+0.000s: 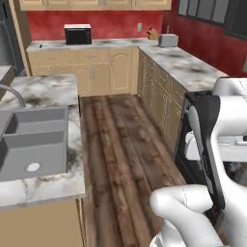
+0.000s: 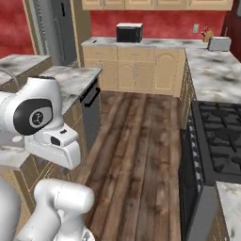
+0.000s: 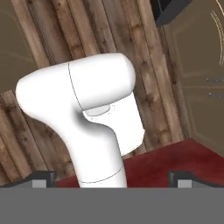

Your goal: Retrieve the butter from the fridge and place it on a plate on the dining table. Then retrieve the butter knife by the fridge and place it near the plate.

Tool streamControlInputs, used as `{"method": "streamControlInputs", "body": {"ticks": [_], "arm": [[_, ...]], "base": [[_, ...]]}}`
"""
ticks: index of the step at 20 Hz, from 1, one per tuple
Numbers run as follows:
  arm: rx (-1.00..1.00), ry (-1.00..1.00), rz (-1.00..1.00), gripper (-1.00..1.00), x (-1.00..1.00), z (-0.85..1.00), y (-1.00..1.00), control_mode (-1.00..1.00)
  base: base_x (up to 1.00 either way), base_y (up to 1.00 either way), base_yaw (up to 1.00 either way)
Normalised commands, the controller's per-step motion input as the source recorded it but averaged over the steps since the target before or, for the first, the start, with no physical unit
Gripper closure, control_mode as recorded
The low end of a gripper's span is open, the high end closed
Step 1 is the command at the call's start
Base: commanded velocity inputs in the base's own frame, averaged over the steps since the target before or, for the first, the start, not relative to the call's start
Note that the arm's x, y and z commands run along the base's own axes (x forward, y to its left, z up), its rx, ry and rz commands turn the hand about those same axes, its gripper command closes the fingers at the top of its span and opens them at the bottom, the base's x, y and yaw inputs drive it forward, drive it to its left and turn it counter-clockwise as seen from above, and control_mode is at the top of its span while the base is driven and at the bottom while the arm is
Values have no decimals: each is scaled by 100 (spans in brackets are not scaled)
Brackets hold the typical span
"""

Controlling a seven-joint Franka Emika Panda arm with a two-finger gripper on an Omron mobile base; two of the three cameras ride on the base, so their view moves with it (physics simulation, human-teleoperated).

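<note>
Butter, the small yellow stick, is presumably behind the closed door of the tall matte grey fridge (image 2: 56, 28), which stands at the far left of the right base view; none of it is on any counter here. Judgement: task at its very start, base not yet at the fridge.

Nearest: the hand (image 3: 112, 181), folded back toward the arm. Its two dark fingertips (image 3: 41, 178) rise well apart at the bottom of the hand view with nothing between them, so the hand is spread and empty. Below it, dark plank wood floor (image 3: 48, 52).

Next out: grey double-basin sink (image 1: 34, 140) set in a white marble counter (image 1: 48, 89) veined grey, to the left. To the right, the black cooktop range (image 2: 221, 136).

Far: tan wall cabinets under a marble counter, carrying a black microwave (image 1: 77, 34) and a silver toaster (image 1: 168, 40), against a red wall.

Handling, as judgement:
- stick should be light and fairly stiff when cold, but soft enough to dent and greasy; use modest grip force.
- take it across the short width, near the middle of its length, fingers on the two long flat sides.
- door first: the slim vertical bar handle (image 2: 62, 9) is the place to pull.
</note>
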Motion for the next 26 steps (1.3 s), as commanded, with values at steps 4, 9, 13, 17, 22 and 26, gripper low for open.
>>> {"method": "streamControlInputs", "body": {"ticks": [4,9,13,17,22,26], "arm": [[0,0,0,-100,0,0,0,100],[0,0,0,-100,0,0,0,100],[0,0,0,-100,0,0,0,100],[0,0,0,-100,0,0,0,100],[0,0,0,-100,0,0,0,100],[0,0,0,-100,0,0,0,100]], "base": [[74,-81,41],[91,-53,2],[86,15,-22],[73,51,-21],[100,47,-19],[100,13,-3]]}}
